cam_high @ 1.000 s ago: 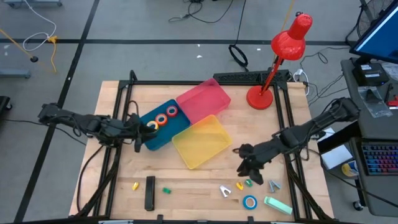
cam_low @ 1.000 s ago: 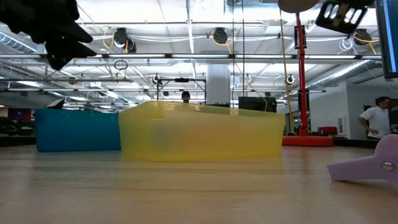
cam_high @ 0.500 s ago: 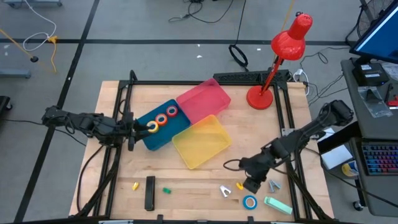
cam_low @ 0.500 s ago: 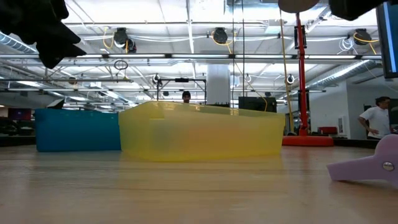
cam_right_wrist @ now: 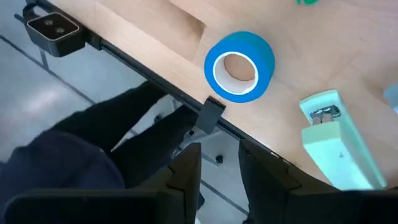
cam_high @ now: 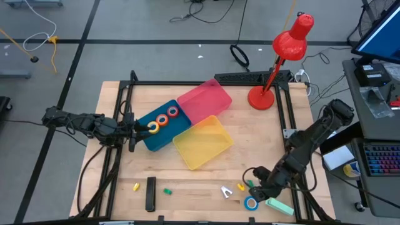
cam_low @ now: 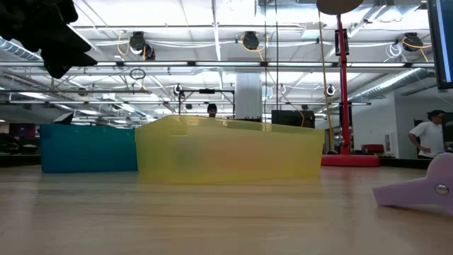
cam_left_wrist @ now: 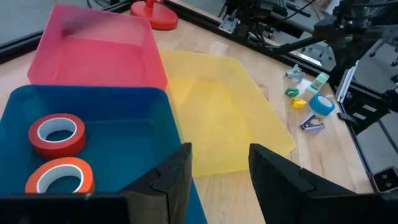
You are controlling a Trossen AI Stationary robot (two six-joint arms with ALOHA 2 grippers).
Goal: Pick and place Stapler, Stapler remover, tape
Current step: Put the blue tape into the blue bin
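Yellow (cam_high: 152, 125), orange (cam_high: 162, 120) and red (cam_high: 172, 112) tape rolls lie flat in the blue bin (cam_high: 145, 139). A blue tape roll (cam_high: 251, 202) lies flat on the table by the near edge, and the mint stapler (cam_high: 279, 206) lies to its right. My right gripper (cam_high: 255, 187) hovers open just on the far side of the blue roll (cam_right_wrist: 239, 65), touching nothing. My left gripper (cam_high: 134, 130) waits open at the blue bin's left end, above its wall (cam_left_wrist: 93, 93). A black stapler (cam_high: 150, 194) lies at the near left.
Yellow bin (cam_high: 203, 142) and pink bin (cam_high: 204, 102) stand mid-table beside the blue one. Small coloured staple removers (cam_high: 226, 192) are scattered along the near edge, one lavender (cam_low: 425, 188). A red desk lamp (cam_high: 262, 97) stands at the far right. Black frame rails run along both sides.
My right gripper has swung toward the table's near edge and come down, rolling about its own axis, and now hangs over the blue tape roll. My left gripper has drawn back a little toward the left edge, away from the yellow roll in the blue bin.
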